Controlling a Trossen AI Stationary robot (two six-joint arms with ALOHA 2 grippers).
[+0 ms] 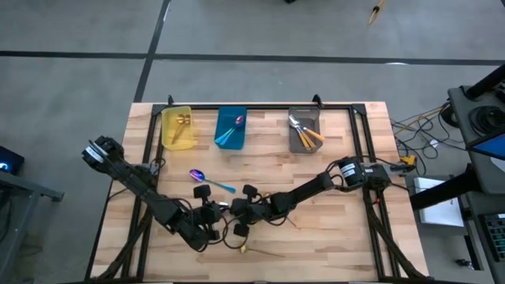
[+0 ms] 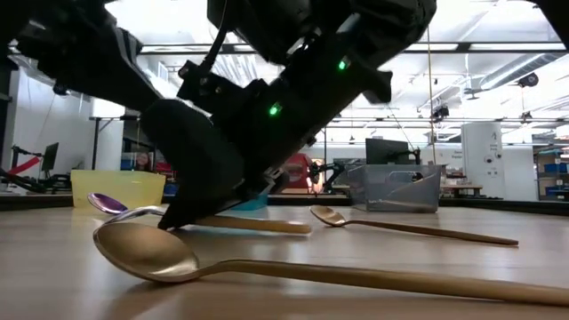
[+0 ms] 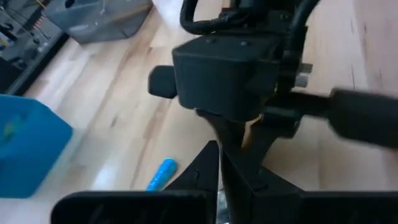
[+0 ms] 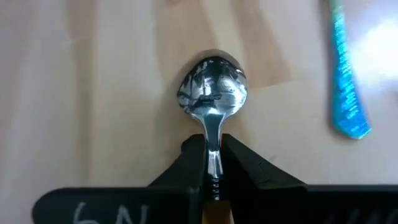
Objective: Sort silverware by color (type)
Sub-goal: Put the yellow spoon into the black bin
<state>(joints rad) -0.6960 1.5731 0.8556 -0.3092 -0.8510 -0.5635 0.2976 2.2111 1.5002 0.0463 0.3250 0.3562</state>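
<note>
A silver spoon with an orange handle [image 4: 211, 90] lies on the wooden table near its middle. My right gripper [image 4: 211, 163] is shut on it, and in the high view this gripper [image 1: 239, 210] reaches in from the right. A purple spoon with a teal handle [image 1: 207, 181] lies flat just beyond. Two gold spoons [image 2: 147, 249] [image 2: 331, 216] lie flat nearer the front edge. My left gripper [image 3: 219, 180] is shut with nothing between its fingers. It hovers close behind the right gripper, on the left [image 1: 215, 223]. My right gripper pinches the silver spoon's neck [image 4: 213, 134], just behind the bowl, between its two fingers. The fingers slant down from the table's right side and lie along the spoon. The bowl [image 2: 133, 214] lies on the table, and the orange handle [image 2: 258, 225] runs back under the gripper.
Three bins stand along the far edge. The yellow one [image 1: 166, 126] holds gold pieces, the blue one [image 1: 221, 118] purple and teal spoons, and the grey one [image 1: 293, 140] silver and orange ones. Both arms crowd the middle front of the table.
</note>
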